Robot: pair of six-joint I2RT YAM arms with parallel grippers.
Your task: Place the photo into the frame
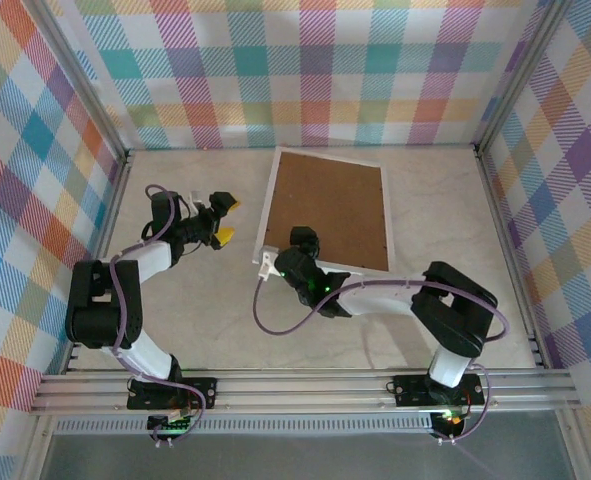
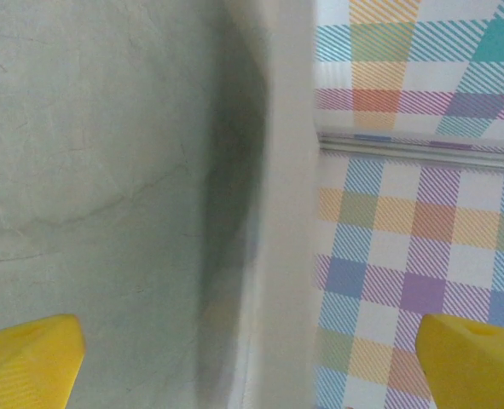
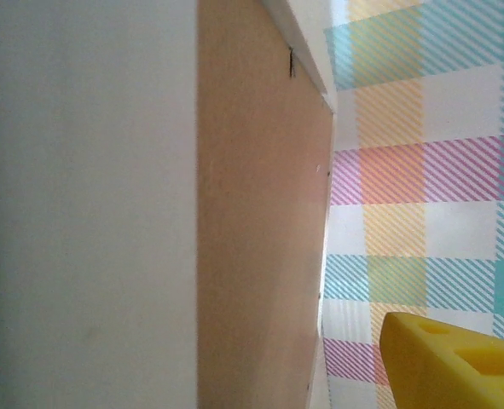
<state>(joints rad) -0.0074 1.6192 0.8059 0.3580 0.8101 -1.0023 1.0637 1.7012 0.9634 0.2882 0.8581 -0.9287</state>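
Held up over pale table (image 1: 195,325), back-centre: frame (image 1: 330,205), brown board up, narrow white border round it. Right arm (image 1: 395,295) stretched across from near right. Right gripper (image 1: 272,263) at frame's near-left corner, touching or just beside edge. Right wrist view: brown board and white edge very close, one yellow finger (image 3: 448,362) at lower right, other hidden; jaws gripping or apart, cannot tell. Left gripper (image 1: 229,220) left of frame, apart from it, over bare table, yellow fingertips (image 2: 26,362) spread wide.
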